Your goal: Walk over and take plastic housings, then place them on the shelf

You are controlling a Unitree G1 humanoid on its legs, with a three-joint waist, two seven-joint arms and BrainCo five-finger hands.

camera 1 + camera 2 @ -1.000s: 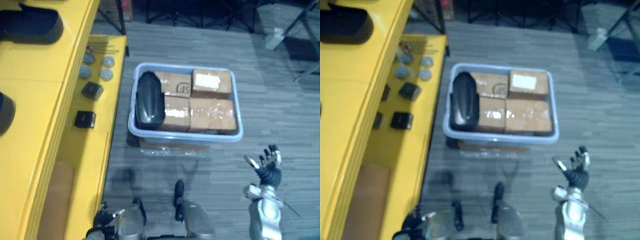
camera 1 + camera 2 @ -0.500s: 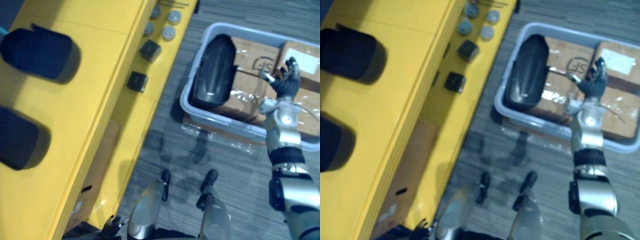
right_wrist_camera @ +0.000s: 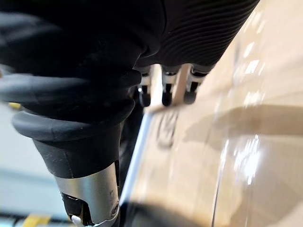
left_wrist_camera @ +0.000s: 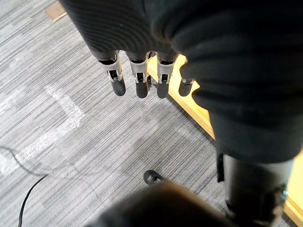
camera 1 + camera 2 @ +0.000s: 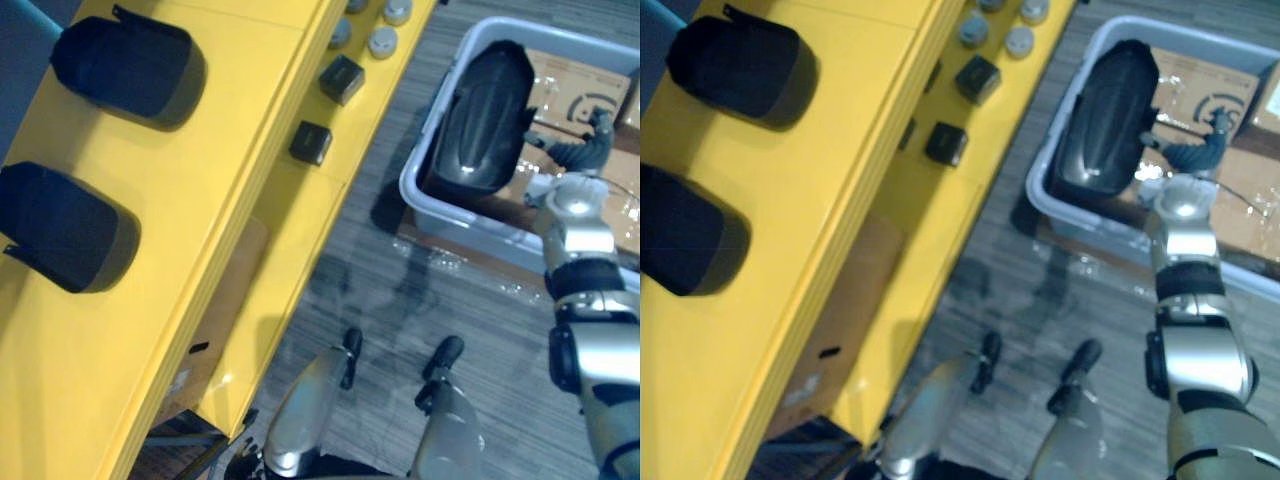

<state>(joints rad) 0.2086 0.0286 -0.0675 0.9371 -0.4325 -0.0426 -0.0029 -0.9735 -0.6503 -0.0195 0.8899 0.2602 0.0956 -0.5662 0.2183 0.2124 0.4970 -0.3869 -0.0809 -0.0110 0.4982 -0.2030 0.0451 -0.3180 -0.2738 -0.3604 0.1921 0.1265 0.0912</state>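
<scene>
In the left wrist view the left hand (image 4: 138,75) is seen hanging straight-fingered and empty over the floor (image 4: 71,142); in the right wrist view the right hand (image 3: 166,97) is held wide, gripping nothing, over a carton (image 3: 213,142); from the head, one plastic housing (image 5: 485,120) is seen in the bin (image 5: 450,215) beside that hand; a second housing (image 5: 65,225) and a third housing (image 5: 130,70) are seen on the shelf (image 5: 230,200).
</scene>
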